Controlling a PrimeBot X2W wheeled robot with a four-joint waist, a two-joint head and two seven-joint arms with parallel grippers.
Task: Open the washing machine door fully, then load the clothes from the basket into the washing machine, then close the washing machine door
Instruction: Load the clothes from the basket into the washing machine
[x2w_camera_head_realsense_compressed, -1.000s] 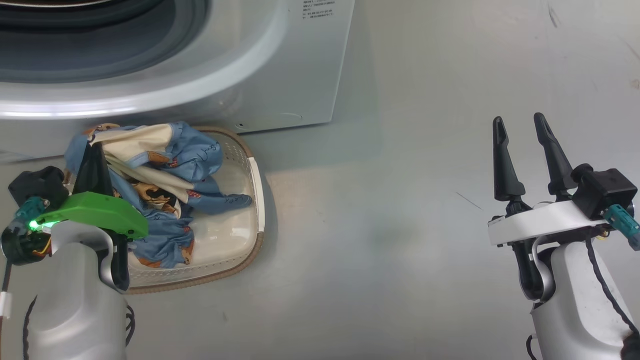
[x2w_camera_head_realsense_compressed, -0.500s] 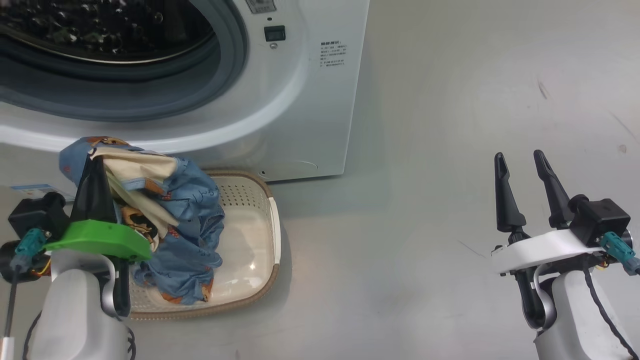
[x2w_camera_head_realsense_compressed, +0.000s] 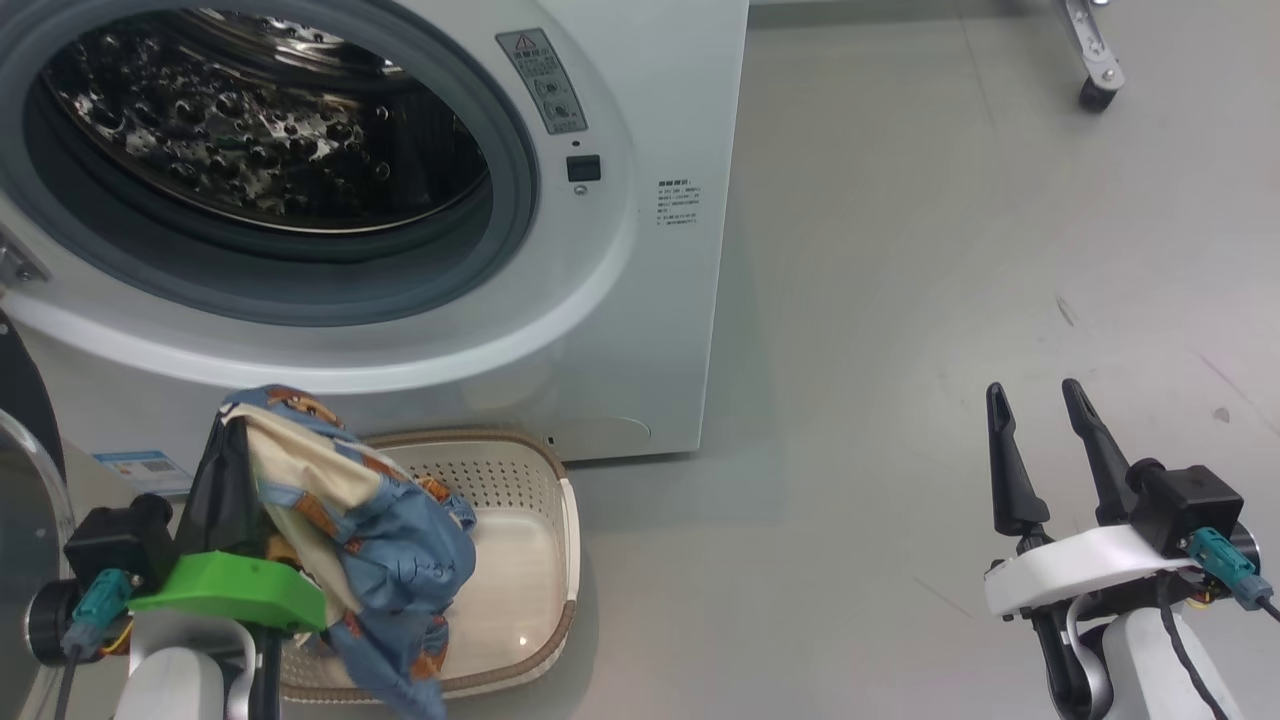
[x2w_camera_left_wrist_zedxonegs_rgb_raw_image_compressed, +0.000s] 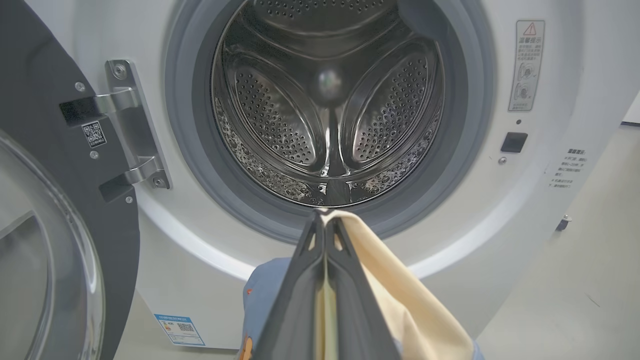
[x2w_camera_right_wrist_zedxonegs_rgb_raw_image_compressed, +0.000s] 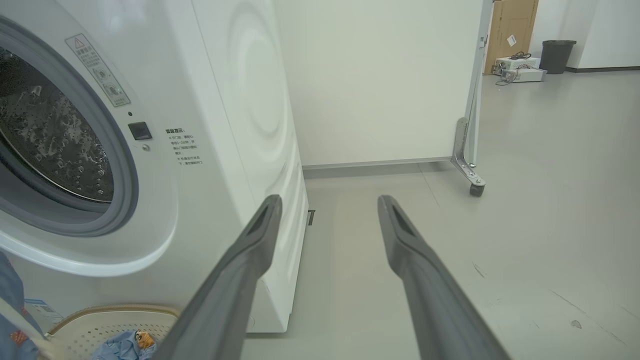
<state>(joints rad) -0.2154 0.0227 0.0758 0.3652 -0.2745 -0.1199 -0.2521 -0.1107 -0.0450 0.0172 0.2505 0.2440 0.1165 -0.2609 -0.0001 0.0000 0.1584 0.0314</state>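
The washing machine door (x2w_camera_left_wrist_zedxonegs_rgb_raw_image_compressed: 35, 65) stands open; blue-and-cream clothes (x2w_camera_head_realsense_compressed: 390, 560) hang bunched above the cream basket (x2w_camera_head_realsense_compressed: 530, 470) before the washing machine (x2w_camera_head_realsense_compressed: 650, 330).

Head cam: high, tilted down and forward onto the washing machine (x2w_camera_head_realsense_compressed: 640, 330) front, basket (x2w_camera_head_realsense_compressed: 470, 437) and floor (x2w_camera_head_realsense_compressed: 900, 300). Left wrist cam: close in, roughly level, looking straight into the drum (x2w_camera_left_wrist_zedxonegs_rgb_raw_image_compressed: 280, 115). Right wrist cam: low, right of the machine, facing its front corner and the room beyond. All three share the drum opening and the black square slot (x2w_camera_right_wrist_zedxonegs_rgb_raw_image_compressed: 139, 130).

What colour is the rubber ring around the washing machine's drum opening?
Grey rubber gasket; clearest in left wrist view.
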